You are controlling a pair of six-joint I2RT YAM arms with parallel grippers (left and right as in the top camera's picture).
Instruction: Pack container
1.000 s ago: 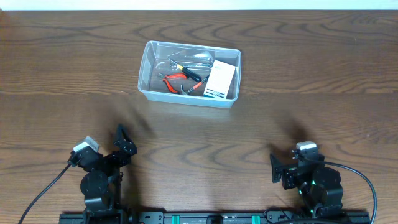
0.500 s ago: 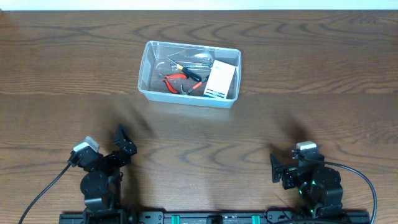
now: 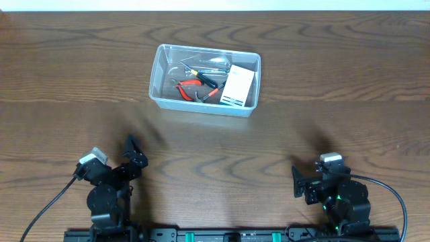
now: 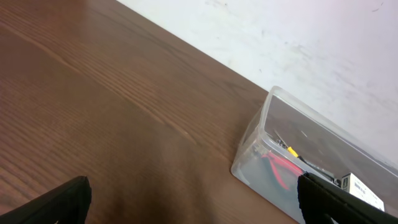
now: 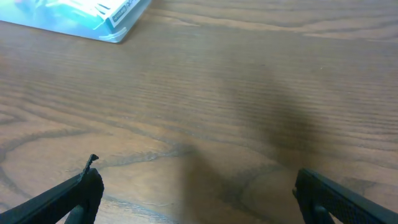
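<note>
The clear plastic container stands at the far middle of the wooden table. It holds red-handled pliers, other small hand tools and a blue-and-white box. My left gripper is open and empty at the near left, far from the container. My right gripper is open and empty at the near right. In the left wrist view the container lies ahead to the right of the open fingers. In the right wrist view its corner shows at top left, far beyond the open fingers.
Bare wooden table lies between the grippers and the container. A white wall edge runs behind the table's far side. The arm bases sit along the near edge.
</note>
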